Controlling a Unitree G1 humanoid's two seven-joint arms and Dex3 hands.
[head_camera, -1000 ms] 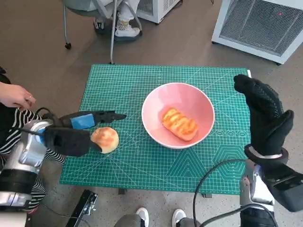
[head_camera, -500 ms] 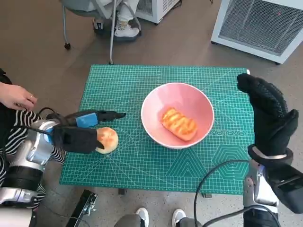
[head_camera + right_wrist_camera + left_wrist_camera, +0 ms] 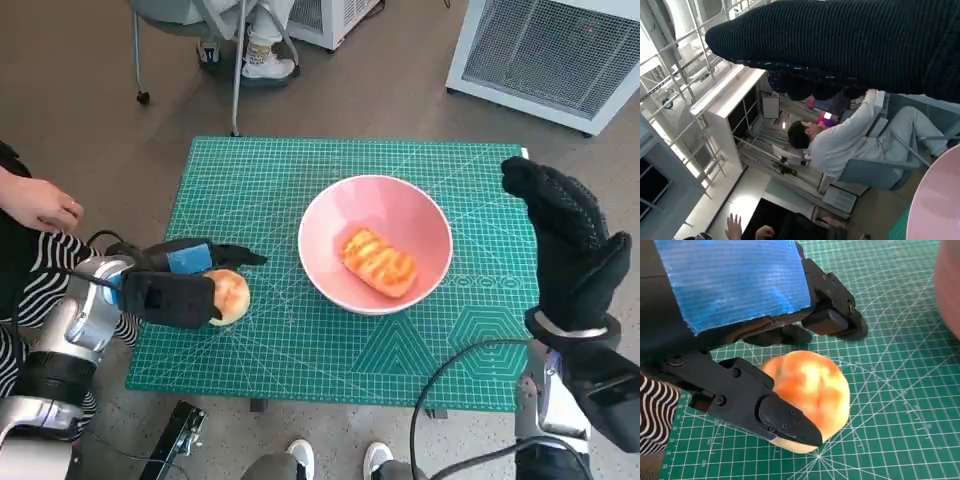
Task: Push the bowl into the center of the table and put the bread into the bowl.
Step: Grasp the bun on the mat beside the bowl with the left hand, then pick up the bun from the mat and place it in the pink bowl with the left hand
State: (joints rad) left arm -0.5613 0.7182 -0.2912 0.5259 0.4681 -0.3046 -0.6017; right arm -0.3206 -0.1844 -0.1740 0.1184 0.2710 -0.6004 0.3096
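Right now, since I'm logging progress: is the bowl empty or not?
Not empty. The pink bowl already holds one glazed bread roll; a second round bun lies outside it on the mat, between the left hand's fingers.

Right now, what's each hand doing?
Left hand: fingers closing around the round bread roll on the mat.
Right hand: open, raised, holding nothing.

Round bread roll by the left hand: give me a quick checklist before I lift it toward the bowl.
1. Left hand around the round roll: ok, fingers lie on both sides of it.
2. Firm grip: cannot tell; roll sits on the green mat.
3. Pink bowl near table center: ok.
4. Room in bowl: ok, though a long bread already lies inside.
5. Right hand clear of bowl: ok, raised at the mat's edge, holding nothing.
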